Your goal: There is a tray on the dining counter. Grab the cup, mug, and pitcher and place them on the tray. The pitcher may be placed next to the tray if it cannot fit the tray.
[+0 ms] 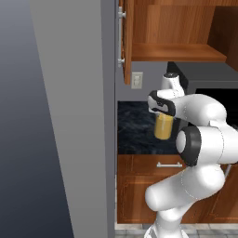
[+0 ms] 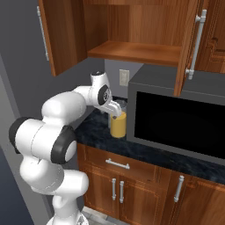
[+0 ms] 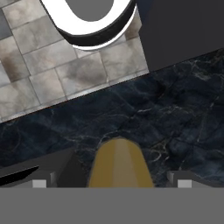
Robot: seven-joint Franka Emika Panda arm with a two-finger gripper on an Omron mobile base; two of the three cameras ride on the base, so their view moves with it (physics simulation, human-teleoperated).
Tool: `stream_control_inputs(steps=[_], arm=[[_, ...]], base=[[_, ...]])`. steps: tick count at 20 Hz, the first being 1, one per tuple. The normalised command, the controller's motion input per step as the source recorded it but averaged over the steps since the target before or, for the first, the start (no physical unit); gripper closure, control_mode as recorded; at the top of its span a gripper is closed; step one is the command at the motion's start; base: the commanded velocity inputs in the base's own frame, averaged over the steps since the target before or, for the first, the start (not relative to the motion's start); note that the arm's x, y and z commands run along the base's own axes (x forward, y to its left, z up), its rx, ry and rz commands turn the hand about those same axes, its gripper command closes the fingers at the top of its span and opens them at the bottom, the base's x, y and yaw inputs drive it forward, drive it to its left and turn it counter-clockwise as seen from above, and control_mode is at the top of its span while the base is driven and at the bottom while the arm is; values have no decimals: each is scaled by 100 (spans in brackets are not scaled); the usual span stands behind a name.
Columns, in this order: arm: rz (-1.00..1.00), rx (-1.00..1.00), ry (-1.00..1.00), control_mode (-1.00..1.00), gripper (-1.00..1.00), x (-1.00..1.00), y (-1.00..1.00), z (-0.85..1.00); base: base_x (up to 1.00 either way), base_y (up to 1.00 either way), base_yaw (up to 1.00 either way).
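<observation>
**Inspector:** Jaws stand fully spread, nothing held. The gripper (image 2: 115,110) sits at the pitcher (image 2: 118,124), centre of the right base frame; in the hand view the orange body rises bottom centre between the two finger tips (image 3: 39,183), one low on each side.

**Assistant:** Contact?

**Inspector:** Cannot confirm; the tips appear apart from the glass. The pitcher stands upright on the dark marbled countertop (image 2: 149,149), just beside the microwave (image 2: 180,121), below the open cabinet (image 2: 132,48), with a wall outlet (image 2: 123,78) behind.

**Assistant:** Recommendation for the grasp?

**Inspector:** In my judgement, centre the glass between the tips, close squarely on the cylinder, and lift straight up before turning away. The microwave's side is close, so any sideways swing risks a knock, and tilting risks spilling the liquid.
</observation>
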Motion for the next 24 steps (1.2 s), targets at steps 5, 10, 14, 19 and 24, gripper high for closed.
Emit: stream_control_inputs(steps=[5,10,14,19,24], arm=[[0,0,0,-100,-100,8,0,-17],[0,0,0,-100,-100,15,0,-13],[0,0,0,-100,-100,18,0,-10],[0,0,0,-100,-100,18,0,-7],[0,0,0,-100,-100,19,0,-8]], base=[[0,0,0],[0,0,0],[0,0,0],[0,0,0],[0,0,0]])
